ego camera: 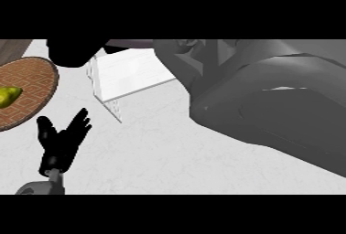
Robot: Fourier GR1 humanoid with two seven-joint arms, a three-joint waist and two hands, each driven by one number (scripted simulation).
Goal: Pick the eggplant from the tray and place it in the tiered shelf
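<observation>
The eggplant point(130, 43) shows only as a dark purple sliver at the top, sticking out to the right of my right hand point(74, 52). That hand is a black mass curled round it, just above the far left corner of the white tiered shelf point(132, 73). My grey right forearm point(270, 100) crosses the whole right side and hides the shelf's right part. The round woven brown tray point(34, 77) lies at the left edge. My left hand point(64, 137) rests open with fingers up, at the lower left below the tray.
A yellow-green fruit point(8, 95) lies on the tray at the far left edge. The white marbled counter point(155, 155) spreads across the middle and bottom. A brown strip point(13, 45) shows at the top left corner.
</observation>
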